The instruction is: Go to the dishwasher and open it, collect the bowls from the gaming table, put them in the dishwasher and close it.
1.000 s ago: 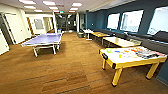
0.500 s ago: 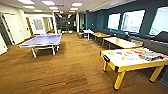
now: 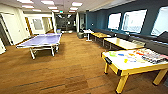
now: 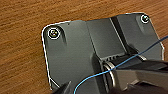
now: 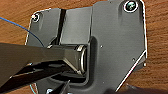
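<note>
I cannot tell how either gripper of mine stands; both wrist views give my own dark plate over the wood floor (image 4: 22, 37), with a thin blue cable (image 4: 140, 53) crossing it. Ahead and to my right stands the gaming table (image 3: 125, 67), a white worktop with yellow edges and legs, printed coloured circles on it. A pale green patch (image 3: 112, 53) near its far left corner may be a bowl, but it is too blurred to say. To my left stands a purple table-tennis table (image 3: 41, 40).
</note>
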